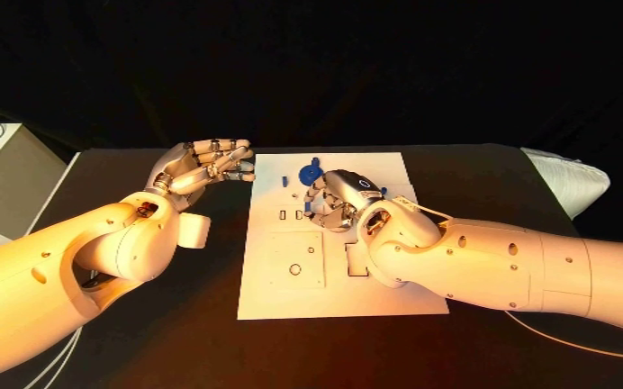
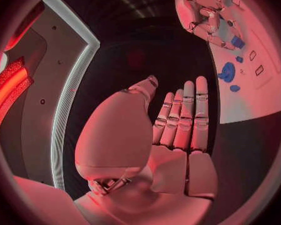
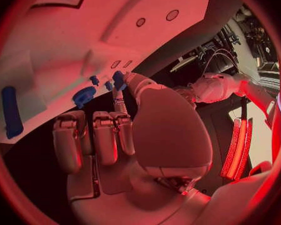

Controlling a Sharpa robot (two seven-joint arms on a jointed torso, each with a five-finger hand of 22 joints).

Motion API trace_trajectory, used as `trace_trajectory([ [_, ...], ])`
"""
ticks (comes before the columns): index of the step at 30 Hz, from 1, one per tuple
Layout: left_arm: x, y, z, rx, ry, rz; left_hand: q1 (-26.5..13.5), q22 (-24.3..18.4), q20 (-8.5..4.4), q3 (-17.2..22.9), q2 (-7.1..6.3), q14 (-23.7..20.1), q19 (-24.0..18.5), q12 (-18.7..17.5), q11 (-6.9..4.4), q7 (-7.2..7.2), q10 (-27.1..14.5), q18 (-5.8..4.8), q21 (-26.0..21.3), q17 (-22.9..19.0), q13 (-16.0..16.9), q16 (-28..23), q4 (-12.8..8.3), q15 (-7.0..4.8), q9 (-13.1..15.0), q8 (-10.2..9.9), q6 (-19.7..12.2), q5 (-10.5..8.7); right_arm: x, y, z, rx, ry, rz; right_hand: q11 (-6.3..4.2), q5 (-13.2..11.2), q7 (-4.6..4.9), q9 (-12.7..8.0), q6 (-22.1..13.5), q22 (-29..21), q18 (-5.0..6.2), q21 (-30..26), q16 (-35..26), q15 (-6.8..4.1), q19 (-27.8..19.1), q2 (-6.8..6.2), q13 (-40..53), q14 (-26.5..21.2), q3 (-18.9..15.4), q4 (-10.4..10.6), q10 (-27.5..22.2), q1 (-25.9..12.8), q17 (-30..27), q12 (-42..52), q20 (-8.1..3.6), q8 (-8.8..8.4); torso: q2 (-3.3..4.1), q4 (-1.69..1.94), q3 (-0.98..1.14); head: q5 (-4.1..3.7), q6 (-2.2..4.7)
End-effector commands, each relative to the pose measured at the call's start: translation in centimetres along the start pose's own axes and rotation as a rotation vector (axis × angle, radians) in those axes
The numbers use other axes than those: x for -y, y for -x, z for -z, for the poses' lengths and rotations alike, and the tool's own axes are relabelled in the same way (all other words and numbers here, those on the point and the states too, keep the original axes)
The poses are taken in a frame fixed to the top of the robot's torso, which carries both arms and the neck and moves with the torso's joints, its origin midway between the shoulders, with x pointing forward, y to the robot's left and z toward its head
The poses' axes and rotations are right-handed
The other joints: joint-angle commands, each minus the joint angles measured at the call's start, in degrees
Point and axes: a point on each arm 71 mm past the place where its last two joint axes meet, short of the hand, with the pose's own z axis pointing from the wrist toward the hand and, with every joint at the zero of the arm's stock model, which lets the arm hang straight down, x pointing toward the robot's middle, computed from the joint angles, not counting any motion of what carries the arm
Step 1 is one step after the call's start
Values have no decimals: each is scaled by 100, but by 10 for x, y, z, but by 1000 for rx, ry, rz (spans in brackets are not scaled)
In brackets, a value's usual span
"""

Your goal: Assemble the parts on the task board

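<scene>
A black table (image 1: 519,353) stands beside a white padded thing (image 1: 567,180) (right edge, partly cropped).

Task board (image 1: 390,303) matt white (paper-like); hands (image 1: 340,198) glossy metal.

place: a robotics lab or test cell
backdrop: black curtain (image 1: 311,47) behind a black surface (image 1: 194,335)
fixture: white task board (image 1: 340,294) with cut-out slots, set square in the middle
cabling: white cables (image 1: 572,339) trailing over the surface edge
equipment: racks and wiring (image 3: 240,35) in the right wrist view
</scene>
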Motion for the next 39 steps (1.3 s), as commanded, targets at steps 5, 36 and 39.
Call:
trace_trajectory([
  [5, 0, -2, 0, -18, -5, 5, 0, 5, 6, 7, 49, -43, -48, -38, -8, 78, 42, -4, 33, 5, 3, 25, -30, 1, -9, -20, 46, -33, -5, -6, 0, 45, -16, 43, -59, 8, -43, 24, 35, 1505, -83, 27, 22, -63, 611, -48, 1505, 596, -25, 26, 603, -138, 1498, 12, -45, 77, -3, 11, 6, 15, -50],
  [36, -1, -2, 0, -17, 0, 6, 0, 5, 6, 7, 49, -43, -48, -38, -8, 78, 42, -4, 33, 5, 3, 25, -30, 1, -9, -20, 46, -33, -2, -21, -6, 33, -35, 113, -66, 0, -50, 29, 36, 1505, -83, 27, 19, -68, 611, -76, 1505, 593, -44, 35, 603, -171, 1488, 12, -49, 92, 4, -1, 18, 53, -110],
  [39, -1, -2, 0, -17, 0, 6, 0, 5, 6, 7, 49, -43, -48, -38, -8, 78, 42, -4, 33, 5, 3, 25, -30, 1, -9, -20, 46, -33, -2, -22, -6, 30, -36, 114, -67, 1, -51, 30, 34, 1505, -83, 27, 17, -69, 611, -85, 1505, 592, -48, 35, 603, -176, 1480, 12, -50, 95, 3, -1, 15, 61, -124],
])
